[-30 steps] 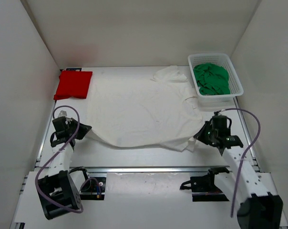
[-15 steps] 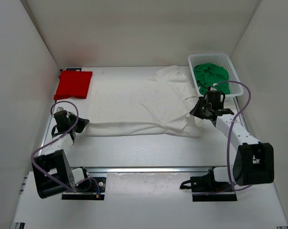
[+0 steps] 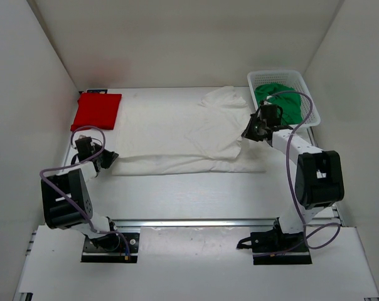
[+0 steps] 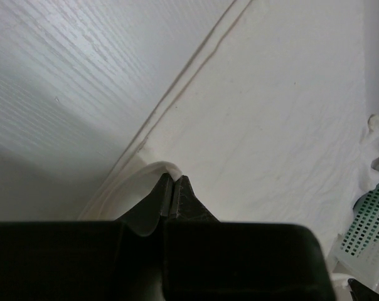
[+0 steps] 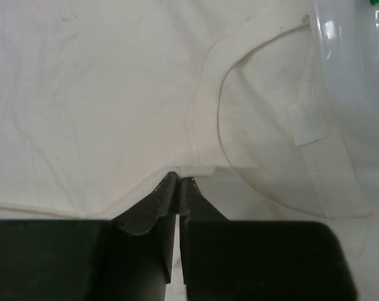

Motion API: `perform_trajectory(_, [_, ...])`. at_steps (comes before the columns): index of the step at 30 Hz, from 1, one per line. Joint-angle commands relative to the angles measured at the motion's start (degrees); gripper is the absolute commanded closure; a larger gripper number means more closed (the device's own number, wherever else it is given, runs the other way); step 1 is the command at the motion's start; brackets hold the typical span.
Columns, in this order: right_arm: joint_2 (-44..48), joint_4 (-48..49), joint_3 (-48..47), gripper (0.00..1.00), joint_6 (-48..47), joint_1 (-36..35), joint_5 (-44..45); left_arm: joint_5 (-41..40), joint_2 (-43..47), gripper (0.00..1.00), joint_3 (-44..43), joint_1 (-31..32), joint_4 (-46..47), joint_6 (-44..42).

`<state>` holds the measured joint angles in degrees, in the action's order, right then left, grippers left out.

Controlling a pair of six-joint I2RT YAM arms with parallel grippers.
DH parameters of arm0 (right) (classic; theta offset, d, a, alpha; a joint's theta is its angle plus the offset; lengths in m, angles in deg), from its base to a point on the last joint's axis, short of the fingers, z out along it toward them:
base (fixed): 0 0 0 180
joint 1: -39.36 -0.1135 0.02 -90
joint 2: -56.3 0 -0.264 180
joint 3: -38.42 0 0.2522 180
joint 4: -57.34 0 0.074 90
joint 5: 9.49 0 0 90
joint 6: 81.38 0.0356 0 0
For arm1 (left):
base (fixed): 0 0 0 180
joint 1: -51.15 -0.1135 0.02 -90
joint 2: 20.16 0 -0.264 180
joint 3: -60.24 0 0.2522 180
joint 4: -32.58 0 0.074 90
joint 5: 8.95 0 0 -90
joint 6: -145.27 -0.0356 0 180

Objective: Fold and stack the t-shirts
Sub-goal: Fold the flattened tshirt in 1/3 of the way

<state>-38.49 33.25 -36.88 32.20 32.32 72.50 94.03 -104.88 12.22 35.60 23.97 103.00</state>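
Note:
The white t-shirt (image 3: pixel 177 132) lies spread across the middle of the table, its near part doubled back over the rest. My left gripper (image 3: pixel 109 157) is shut on the shirt's left edge; in the left wrist view the jaws (image 4: pixel 174 180) pinch a fold of white cloth (image 4: pixel 271 125). My right gripper (image 3: pixel 246 134) is shut on the right edge near the collar, and its jaws (image 5: pixel 179 179) clamp white cloth (image 5: pixel 101 94). The red t-shirt (image 3: pixel 96 111) lies folded at the far left. A crumpled green t-shirt (image 3: pixel 278 103) sits in the basket.
The white mesh basket (image 3: pixel 283 75) stands at the far right corner, close beside my right gripper; its rim (image 5: pixel 352 75) shows in the right wrist view. White walls enclose the table on three sides.
Both grippers have carried the shirt's near edge away from the arm bases and over the rest of the white t-shirt. The hanging sag is gone; the cloth lies flatter and shorter.

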Motion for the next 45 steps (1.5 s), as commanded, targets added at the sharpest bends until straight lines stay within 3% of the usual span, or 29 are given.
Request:
perform_trajectory(1, [-1.89, 4.61, -2.88, 1.0, -1.25, 0.37, 1.41, -0.58, -0.26, 0.97, -1.95, -0.18, 0.65, -0.44])
perform_trajectory(4, [-3.91, 5.67, -3.85, 1.0, -1.34, 0.11, 1.07, -0.93, 0.61, 0.9, -0.81, -1.67, 1.71, 0.35])
perform_trajectory(10, [-6.38, 7.16, -5.17, 1.0, 0.16, 0.72, 0.37, -2.16, 0.62, 0.91, -2.39, -2.02, 0.39, -0.62])
perform_trajectory(13, [-8.66, 6.73, -7.8, 1.0, 0.16, 0.55, -0.07, 0.11, -0.61, 0.83, -2.56, -1.94, 1.44, 0.17])
perform_trajectory(16, [-9.98, 7.07, -9.21, 0.99, 0.07, 0.19, -0.08, 1.26, 0.17, 0.63, -2.13, -2.38, 1.62, 0.35])
perform_trajectory(17, [-9.72, 6.99, -9.39, 0.98, -0.19, 0.28, 0.27, 1.35, 1.4, 0.5, -1.78, -2.81, 1.53, 0.44])
perform_trajectory(19, [-9.37, 8.48, -10.35, 0.97, 0.16, 0.54, 0.19, 0.56, 5.52, 0.43, -2.13, -2.56, 0.75, 0.09])
perform_trajectory(23, [-9.45, 6.99, -13.16, 0.91, 0.6, 1.07, -1.13, -0.67, 12.29, 0.45, -0.99, -2.2, -2.24, -1.84])
perform_trajectory(26, [-7.44, 5.58, -12.74, 0.66, 0.95, 0.99, -2.71, 0.74, 17.31, 0.51, 4.01, -2.11, -2.77, -2.28])
perform_trajectory(28, [-2.19, 6.8, -7.49, 0.59, 1.56, 0.9, -0.53, 1.61, 20.2, 0.56, 8.48, -2.46, -3.47, -3.16])
perform_trajectory(30, [3.88, 9.79, -0.1, 0.58, 3.4, 1.51, -0.69, 1.09, 22.32, 0.6, 11.84, -2.99, -4.53, -4.56])
perform_trajectory(32, [11.78, 14.62, 10.34, 0.75, 5.51, 1.69, -0.87, -0.84, 24.69, 0.6, 14.91, -3.26, -4.97, -4.66])
perform_trajectory(33, [13.47, 14.81, 12.82, 0.92, 6.04, 1.77, -0.08, -0.41, 25.31, 0.59, 16.14, -3.34, -4.62, -4.66])
perform_trajectory(34, [16.44, 14.98, 17.02, 0.99, 6.57, 1.86, 0.53, -0.23, 25.66, 0.57, 16.42, -3.35, -4.45, -4.22])
perform_trajectory(35, [18.82, 16.03, 21.33, 1.0, 7.7, 1.69, 0.89, -0.49, 25.49, 0.54, 16.77, -3.17, -4.71, -4.31])
perform_trajectory(37, [22.25, 17.7, 27.13, 1.0, 9.2, 2.82, 1.59, -0.15, 24.71, 0.49, 16.95, -3.26, -4.44, -4.13])
perform_trajectory(39, [26.82, 18.24, 31.73, 0.88, 10.87, 4.67, 3.17, 0.12, 23.65, 0.46, 17.3, -2.91, -2.96, -3.52])
perform_trajectory(42, [30.52, 19.55, 38.32, 0.74, 11.15, 8.78, 4.76, 0.13, 21.72, 0.51, 18.0, -2.29, -1.46, -2.2])
perform_trajectory(45, [30.1, 19.73, 38.87, 0.65, 10.45, 11.7, 3.79, 1.52, 19.34, 0.57, 18.7, -2.29, 1.0, -0.79])
